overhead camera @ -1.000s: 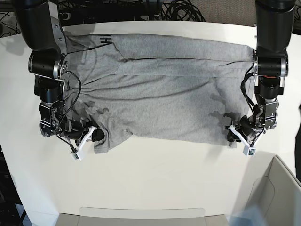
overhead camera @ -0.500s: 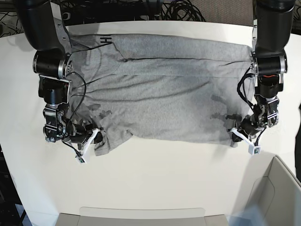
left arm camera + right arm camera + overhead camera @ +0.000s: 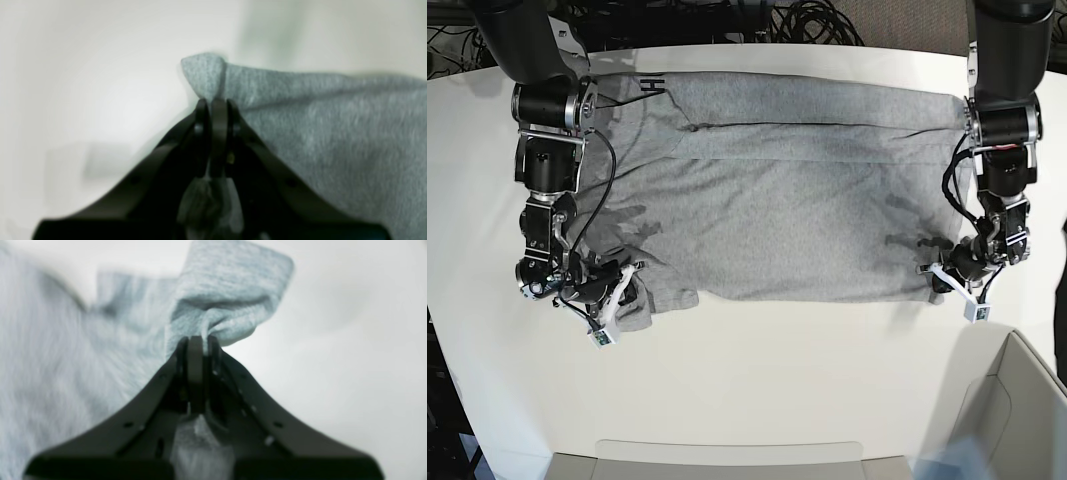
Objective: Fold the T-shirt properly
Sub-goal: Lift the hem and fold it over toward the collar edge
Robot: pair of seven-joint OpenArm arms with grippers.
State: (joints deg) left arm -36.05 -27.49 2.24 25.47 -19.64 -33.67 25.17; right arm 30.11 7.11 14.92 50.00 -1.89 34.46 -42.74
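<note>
While the T-shirt (image 3: pixel 797 190) lies spread plain side up across the far half of the tabletop (image 3: pixel 767 380), a scrap of black lettering showing at its far corner, both arms have it pinched along the near edge. The left gripper (image 3: pixel 949 277) has its fingers (image 3: pixel 200 113) pressed together on a small peak of grey cloth at one near corner; the right gripper (image 3: pixel 623 293) is clamped the same way on a bunched fold at the other, where the fabric looks rumpled.

So the grasp seems made, and the fold itself not yet begun. I'd judge the next move to be a lift of both corners together, carried level toward the far edge so the near half lays over the rest, with even tension so the cloth doesn't skew or slip out.

Round it, the tabletop is pale and smooth. A light box (image 3: pixel 1002 415) sits at the near corner by the left arm, and dark cables (image 3: pixel 812 20) tangle behind the far rim.
</note>
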